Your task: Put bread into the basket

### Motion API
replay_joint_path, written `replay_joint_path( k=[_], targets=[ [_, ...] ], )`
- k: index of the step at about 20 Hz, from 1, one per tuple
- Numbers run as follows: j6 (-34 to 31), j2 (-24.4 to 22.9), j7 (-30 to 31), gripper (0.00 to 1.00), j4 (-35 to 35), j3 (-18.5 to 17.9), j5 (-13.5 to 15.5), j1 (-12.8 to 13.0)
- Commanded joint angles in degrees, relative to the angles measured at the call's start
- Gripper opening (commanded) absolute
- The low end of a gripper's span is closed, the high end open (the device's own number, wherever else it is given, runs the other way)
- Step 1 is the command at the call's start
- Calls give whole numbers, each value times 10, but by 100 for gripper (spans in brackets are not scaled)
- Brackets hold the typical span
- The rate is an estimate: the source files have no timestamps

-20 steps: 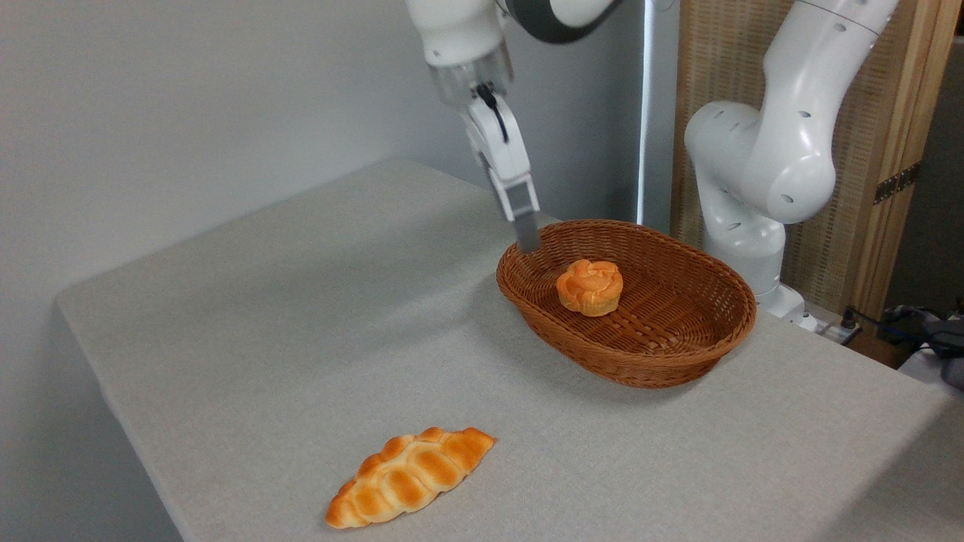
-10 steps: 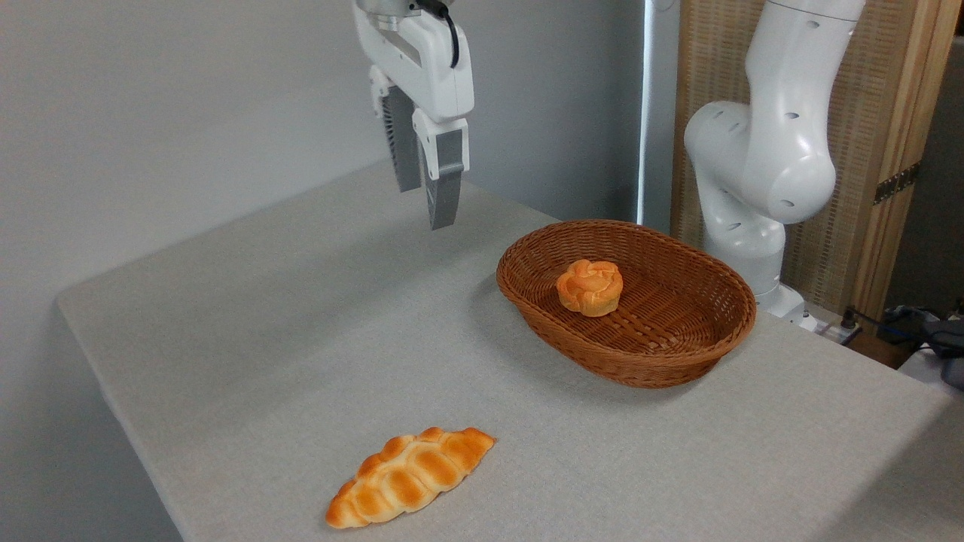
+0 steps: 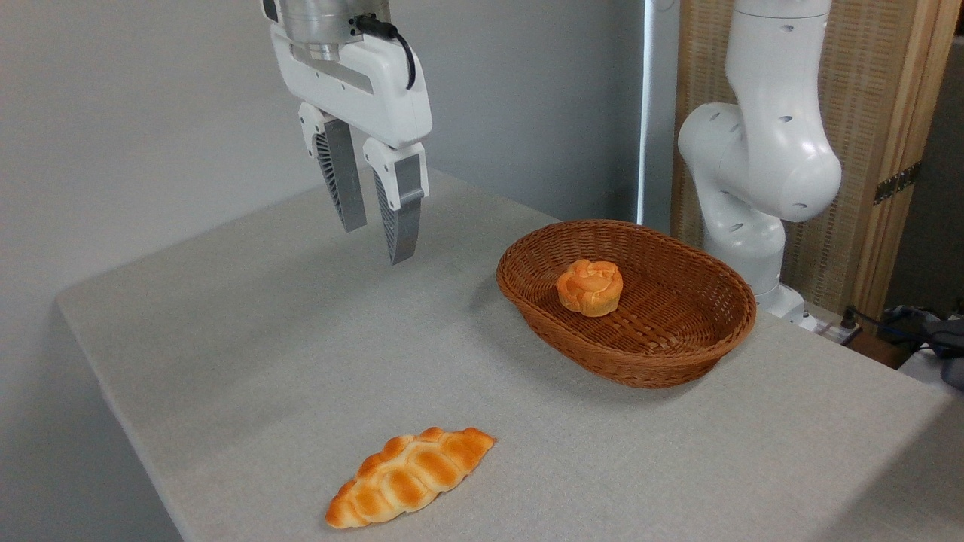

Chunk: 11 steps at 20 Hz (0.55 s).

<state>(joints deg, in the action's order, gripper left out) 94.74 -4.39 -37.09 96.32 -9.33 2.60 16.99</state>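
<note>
Gripper (image 3: 380, 242): I see it empty, fingers wide apart, above the desk (image 3: 248, 354). Bread (image 3: 590, 287): in basket (image 3: 678, 354), well right of gripper, swirl up; round, no long axis.

Bun (image 3: 590, 287) resting inside basket (image 3: 681, 354) at 3 o'clock — gripper (image 3: 376, 242) up at 11, fingers parted, empty, well apart — braided loaf (image 3: 410, 476) on table (image 3: 226, 361) at 6.

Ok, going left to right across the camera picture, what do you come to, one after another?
Gripper → braided loaf → round bun, lying in the wicker basket → the arm's white base.
</note>
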Motion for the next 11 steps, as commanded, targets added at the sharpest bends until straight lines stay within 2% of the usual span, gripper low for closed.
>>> replay_joint_path(
  k=[1,4,6,11],
  targets=[
    [-10,3,22,100,-12,19,4,-12],
    [-12,3,40,100,-13,31,4,-32],
    [-12,2,40,100,-13,49,4,-61],
    [-13,0,39,100,-13,54,4,-65]
  ],
)
